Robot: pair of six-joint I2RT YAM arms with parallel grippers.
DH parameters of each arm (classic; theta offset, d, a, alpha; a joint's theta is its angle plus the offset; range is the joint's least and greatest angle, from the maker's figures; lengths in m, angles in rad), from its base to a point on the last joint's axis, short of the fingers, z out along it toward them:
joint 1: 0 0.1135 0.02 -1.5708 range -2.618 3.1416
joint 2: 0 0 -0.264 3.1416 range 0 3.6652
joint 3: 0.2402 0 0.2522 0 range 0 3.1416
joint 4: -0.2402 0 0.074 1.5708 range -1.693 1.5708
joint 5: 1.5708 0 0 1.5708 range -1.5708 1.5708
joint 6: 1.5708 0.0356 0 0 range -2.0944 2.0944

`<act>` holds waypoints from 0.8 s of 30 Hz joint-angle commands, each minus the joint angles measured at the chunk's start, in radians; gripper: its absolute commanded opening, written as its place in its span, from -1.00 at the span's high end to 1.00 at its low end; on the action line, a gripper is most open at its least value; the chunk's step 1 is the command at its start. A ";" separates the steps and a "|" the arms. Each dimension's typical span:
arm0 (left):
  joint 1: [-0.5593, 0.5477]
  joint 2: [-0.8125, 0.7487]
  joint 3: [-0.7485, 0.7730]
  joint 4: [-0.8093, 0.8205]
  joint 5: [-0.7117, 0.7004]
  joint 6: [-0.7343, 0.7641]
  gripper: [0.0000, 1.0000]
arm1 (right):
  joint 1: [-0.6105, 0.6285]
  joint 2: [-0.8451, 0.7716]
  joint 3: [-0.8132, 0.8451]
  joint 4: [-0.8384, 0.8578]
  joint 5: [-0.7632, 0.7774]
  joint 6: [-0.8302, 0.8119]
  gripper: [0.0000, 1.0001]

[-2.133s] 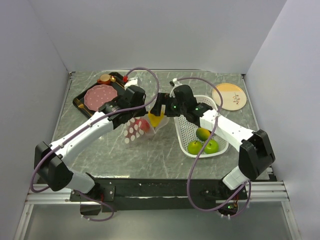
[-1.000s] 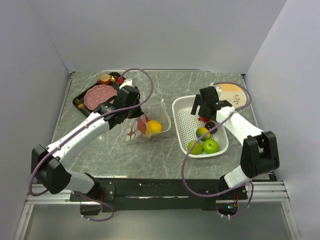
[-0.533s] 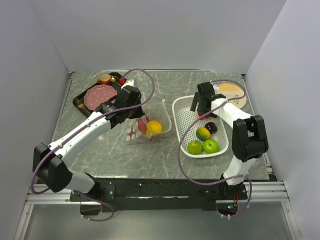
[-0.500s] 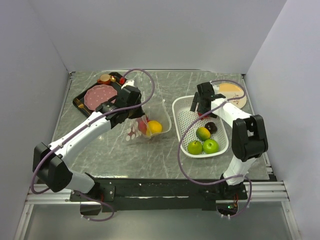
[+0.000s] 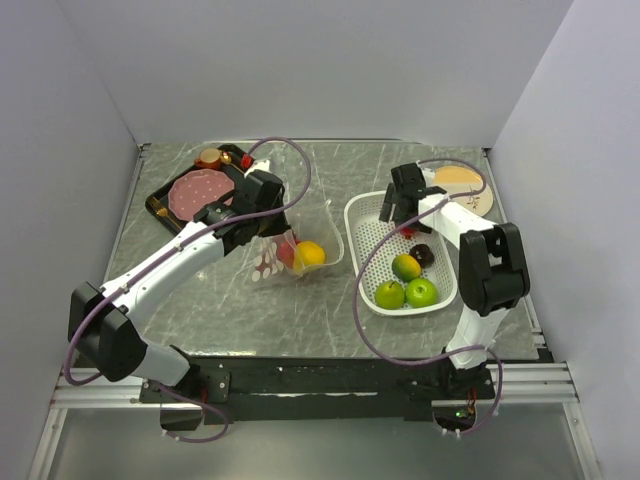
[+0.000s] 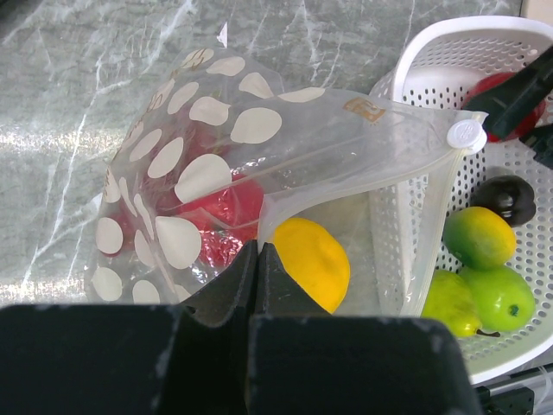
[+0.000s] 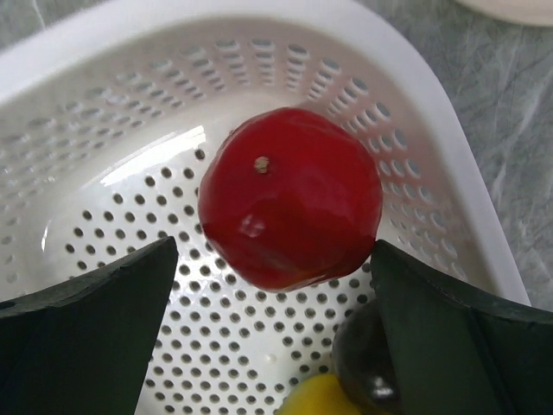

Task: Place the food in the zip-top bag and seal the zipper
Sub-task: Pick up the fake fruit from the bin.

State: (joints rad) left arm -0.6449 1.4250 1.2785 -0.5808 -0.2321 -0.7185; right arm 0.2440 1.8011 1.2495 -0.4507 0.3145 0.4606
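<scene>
Gaping toward basket [image 6: 432, 35], zip-top bag [image 6: 216, 138] pinched by left pincer [image 6: 257, 259]; right pincer [image 7: 272, 251] spread over red apple [image 7: 289, 194].

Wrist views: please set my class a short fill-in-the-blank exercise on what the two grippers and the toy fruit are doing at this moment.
1. The right gripper, jaws open, flanks a round ____ apple lying in the white perforated plastic basket.
2. The left gripper is shut on the edge of the clear polka-dotted zip-top bag, whose mouth stands ____.
3. The yellow citrus fruit lies ____ the bag.

Missing words: red; open; inside.
</scene>
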 commanded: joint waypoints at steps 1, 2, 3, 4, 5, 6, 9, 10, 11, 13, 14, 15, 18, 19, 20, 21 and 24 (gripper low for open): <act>-0.001 0.000 0.041 0.019 0.007 0.013 0.99 | -0.006 0.041 0.077 0.033 0.043 -0.023 -1.00; -0.001 -0.001 0.041 0.018 0.005 0.013 0.99 | -0.008 0.043 0.068 0.047 0.037 -0.025 -1.00; -0.001 -0.003 0.038 0.021 0.002 0.014 0.99 | -0.008 0.046 0.062 0.078 0.032 -0.028 -1.00; 0.001 -0.003 0.036 0.024 0.001 0.016 0.99 | -0.008 0.053 0.059 0.087 0.023 -0.028 -1.00; -0.001 -0.003 0.036 0.025 0.002 0.016 0.99 | -0.008 0.073 0.079 0.077 0.018 -0.027 -0.99; -0.001 0.000 0.038 0.022 0.004 0.017 0.99 | -0.008 0.082 0.091 0.057 0.024 -0.020 -0.99; -0.001 0.000 0.033 0.021 0.000 0.013 0.99 | -0.011 0.092 0.094 0.076 0.018 -0.028 -0.96; -0.001 0.000 0.030 0.022 0.002 0.013 0.99 | -0.012 0.089 0.094 0.082 0.011 -0.033 -0.93; -0.001 0.000 0.028 0.025 0.004 0.011 0.99 | -0.012 0.087 0.096 0.089 0.008 -0.037 -0.90; -0.001 0.005 0.031 0.026 0.008 0.011 0.99 | -0.012 0.090 0.102 0.093 -0.005 -0.045 -0.78; -0.001 0.006 0.035 0.027 0.007 0.011 0.99 | -0.012 0.096 0.111 0.092 -0.008 -0.045 -0.75; -0.001 0.011 0.038 0.022 0.007 0.011 0.99 | -0.012 0.101 0.114 0.087 -0.011 -0.048 -0.69; -0.001 0.017 0.044 0.021 0.005 0.013 0.99 | -0.014 0.113 0.123 0.083 -0.020 -0.040 -0.51; 0.001 0.018 0.044 0.022 0.005 0.014 0.99 | -0.015 0.116 0.123 0.084 -0.025 -0.039 -0.48; -0.001 0.018 0.044 0.024 0.005 0.016 0.99 | -0.015 0.115 0.120 0.087 -0.037 -0.039 -0.46; -0.001 0.020 0.045 0.019 0.005 0.017 0.99 | -0.015 0.116 0.119 0.096 -0.043 -0.040 -0.39; -0.001 0.018 0.050 0.010 -0.004 0.016 0.99 | -0.015 0.113 0.113 0.101 -0.058 -0.043 -0.10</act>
State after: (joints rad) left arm -0.6449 1.4445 1.2797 -0.5808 -0.2325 -0.7181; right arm 0.2371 1.9121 1.3361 -0.3923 0.2760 0.4217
